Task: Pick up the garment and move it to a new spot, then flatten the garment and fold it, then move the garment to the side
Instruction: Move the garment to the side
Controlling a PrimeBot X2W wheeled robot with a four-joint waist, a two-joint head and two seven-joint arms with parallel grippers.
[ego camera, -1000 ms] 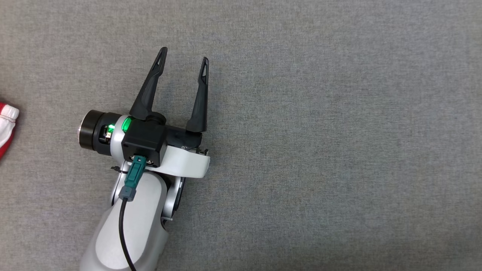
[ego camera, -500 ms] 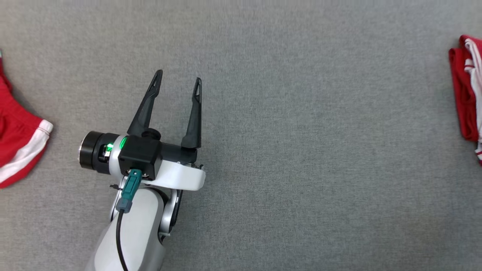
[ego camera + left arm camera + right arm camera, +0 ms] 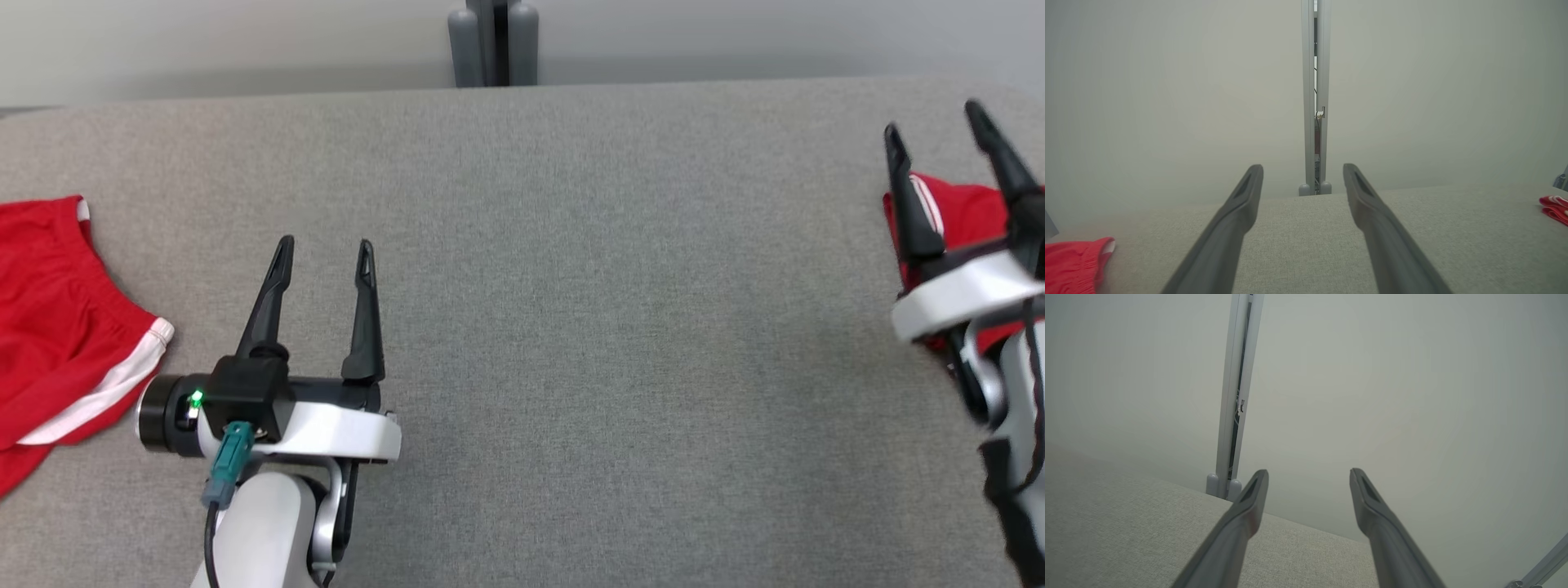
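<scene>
In the head view the grey fabric table [image 3: 620,286] ran edge to edge, w/ a pale wall [image 3: 204,41] behind it and a grey post [image 3: 492,41] at 12 o'clock. The left gripper [image 3: 325,243] sat at approx. 8 o'clock, above the cloth, fingers pointing to 12 and spread wide w/ nothing between them. The left red garment [image 3: 49,327], w/ a white stripe along its hem, lay flat on the table at 9 o'clock, cut by the frame edge, near the gripper's wrist but apart from the fingers. The right gripper [image 3: 932,118] was at 3 o'clock, a bit blurred, fingers likewise parted and empty, pointing to approx. 12. The right red garment [image 3: 967,212], also w/ white trim, lay on the table at 3 o'clock, partly hidden behind that gripper; contact btwn them couldn't be told. In the left wrist view the open fingers framed the post, w/ the left red garment [image 3: 1073,261] at 8 o'clock and the right red garment [image 3: 1553,208] at 4 o'clock. In the right wrist view the fingers stood apart over the table's far edge, the post at 11 o'clock.
</scene>
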